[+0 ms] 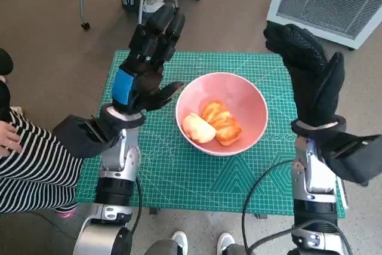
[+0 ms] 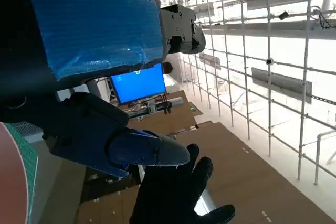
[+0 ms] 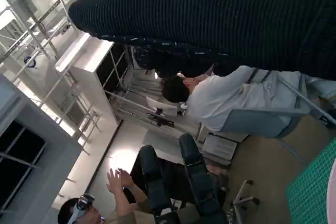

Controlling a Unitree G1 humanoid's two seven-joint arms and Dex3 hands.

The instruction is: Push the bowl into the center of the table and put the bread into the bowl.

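Both forearms rise from the near edge of the table (image 1: 179, 189), one at each side of the pink bowl (image 1: 250, 97), and both hands are lifted clear of it. The left hand (image 1: 146, 64) stands above the left part of the green mat, its blue-taped back turned up, its long fingers reaching toward the far edge and its thumb pointing sideways at the bowl's rim without touching it; the fingers are spread and nothing is in them. The right hand (image 1: 307, 73), in its black glove, is raised over the right edge of the table, fingers straight and together, thumb apart, palm turned inward, also released and empty. The bowl sits near the middle of the table, a little toward the right, and the bread (image 1: 213, 125) lies inside it as two pieces, a pale one beside a browner, ridged one. The left wrist view is partly filled by the taped hand (image 2: 89, 77) and shows only a sliver of the bowl and mat at one edge. In the right wrist view the glove (image 3: 220, 19) hides the upper part of the scene; behind it a seated person in a pale top (image 3: 226, 98) is partly covered, and another person is cut off at the picture's edge. A striped sleeve (image 1: 30, 159) shows at the table's left.
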